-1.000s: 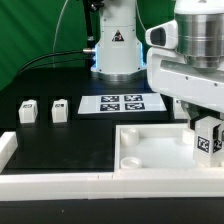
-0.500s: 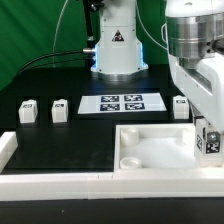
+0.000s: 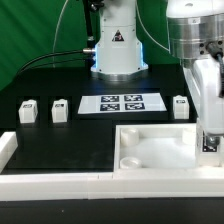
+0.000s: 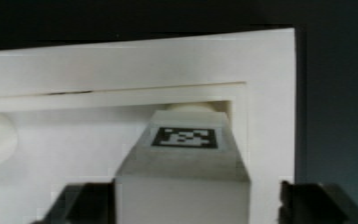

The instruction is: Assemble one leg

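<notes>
My gripper (image 3: 211, 132) is at the exterior view's far right, open around a leg (image 3: 211, 143), a small white square post with a black-and-white tag. The leg stands upright in the right part of the large white tray (image 3: 150, 150). In the wrist view the leg (image 4: 186, 165) runs down between my dark fingers (image 4: 83, 205), its tagged end close to a corner of the tray (image 4: 105, 90). The socket under the leg is hidden.
Three more white legs stand on the black table: two at the exterior view's left (image 3: 27, 111) (image 3: 59, 110) and one behind the tray (image 3: 181, 106). The marker board (image 3: 122, 102) lies at mid-table. A low white wall (image 3: 50, 181) runs along the front.
My gripper has stayed around the leg at the tray's right edge. The leg behind the tray has come into view.
</notes>
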Tool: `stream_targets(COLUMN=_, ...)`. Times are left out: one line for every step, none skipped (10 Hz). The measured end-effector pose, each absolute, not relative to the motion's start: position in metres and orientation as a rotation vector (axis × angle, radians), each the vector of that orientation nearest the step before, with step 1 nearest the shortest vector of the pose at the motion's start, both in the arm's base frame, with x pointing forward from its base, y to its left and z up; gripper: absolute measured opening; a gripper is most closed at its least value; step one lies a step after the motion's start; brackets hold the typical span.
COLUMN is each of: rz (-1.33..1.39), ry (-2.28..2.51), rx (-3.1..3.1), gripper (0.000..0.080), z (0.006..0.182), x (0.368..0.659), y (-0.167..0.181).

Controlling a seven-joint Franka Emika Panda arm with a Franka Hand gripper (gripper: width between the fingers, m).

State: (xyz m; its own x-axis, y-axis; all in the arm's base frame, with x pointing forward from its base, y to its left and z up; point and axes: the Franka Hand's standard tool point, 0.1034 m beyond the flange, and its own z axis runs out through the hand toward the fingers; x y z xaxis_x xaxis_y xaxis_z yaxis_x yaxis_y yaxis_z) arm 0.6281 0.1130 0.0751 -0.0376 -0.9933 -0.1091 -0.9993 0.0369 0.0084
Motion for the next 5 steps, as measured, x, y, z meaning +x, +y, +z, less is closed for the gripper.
stream_targets(rz=0.126, ry=2.205, rx=-2.13, gripper=0.0471, z=0.075, x=0.628, y=0.1134)
stream_targets(rz=0.122, ry=2.13, rx=-2.202, gripper=0.0608, z=0.0749, x=0.628, y=0.1133)
stream_targets(rz=0.116, ry=2.005, rx=-2.313, gripper=0.0637, z=0.0747, x=0.6277, y=0.1134)
stream_targets(rz=0.118, ry=1.837, rx=-2.45, gripper=0.0637, z=0.0735, x=0.6258, y=0.1139)
stream_targets(rz=0.119, ry=1.698, rx=-2.548, gripper=0.0647, z=0.0728, x=0.6249, y=0.1134)
